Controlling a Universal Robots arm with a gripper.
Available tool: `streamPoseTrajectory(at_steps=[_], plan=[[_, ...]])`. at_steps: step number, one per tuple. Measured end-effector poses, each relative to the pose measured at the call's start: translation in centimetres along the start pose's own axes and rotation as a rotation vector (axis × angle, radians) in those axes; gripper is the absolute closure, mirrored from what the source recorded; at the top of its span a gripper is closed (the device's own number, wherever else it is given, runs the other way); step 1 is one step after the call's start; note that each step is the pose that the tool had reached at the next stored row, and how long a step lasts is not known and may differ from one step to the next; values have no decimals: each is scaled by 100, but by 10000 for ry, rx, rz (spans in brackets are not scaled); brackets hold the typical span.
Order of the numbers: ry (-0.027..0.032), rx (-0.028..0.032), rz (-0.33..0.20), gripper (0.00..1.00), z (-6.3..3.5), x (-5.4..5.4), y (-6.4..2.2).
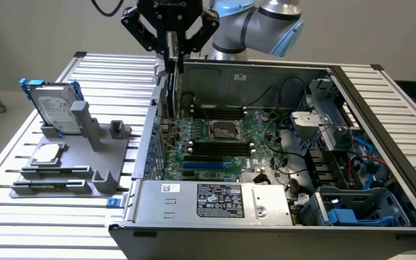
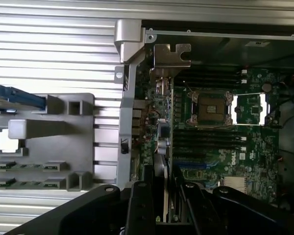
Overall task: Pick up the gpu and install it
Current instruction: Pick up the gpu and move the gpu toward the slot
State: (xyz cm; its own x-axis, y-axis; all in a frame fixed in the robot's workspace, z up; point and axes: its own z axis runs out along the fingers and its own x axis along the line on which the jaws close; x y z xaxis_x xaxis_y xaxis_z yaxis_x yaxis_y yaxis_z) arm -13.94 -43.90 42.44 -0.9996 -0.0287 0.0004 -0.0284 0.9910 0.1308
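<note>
The black gripper (image 1: 171,55) clamped the thin green-and-black gpu (image 1: 171,89), its long axis level (silver bracket (image 2: 172,56) at the far end) above the green motherboard (image 1: 266,153).

I log, by carrier: gripper (image 1: 174,64) body, "ROBOTIQ", partly cut off; motherboard (image 2: 250,152), "DELL"; power supply label (image 1: 220,199), print I cannot read.

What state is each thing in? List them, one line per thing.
gripper: shut on the gpu.
gpu: held upright, edge down, at the case's rear wall.
computer case: lying flat, side open.
hard drive: standing upright in the grey holder.
processor chip: lying flat on the holder.
</note>
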Motion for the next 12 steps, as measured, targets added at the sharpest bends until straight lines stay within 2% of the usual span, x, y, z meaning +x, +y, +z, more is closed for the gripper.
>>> streamPoseTrajectory(at_steps=[4, 7, 12], plan=[[1, 42, -1, 74, 73, -184, -5], [2, 52, -4, 74, 129, -305, 0], [4, 55, -19, 74, 223, -432, 18]])
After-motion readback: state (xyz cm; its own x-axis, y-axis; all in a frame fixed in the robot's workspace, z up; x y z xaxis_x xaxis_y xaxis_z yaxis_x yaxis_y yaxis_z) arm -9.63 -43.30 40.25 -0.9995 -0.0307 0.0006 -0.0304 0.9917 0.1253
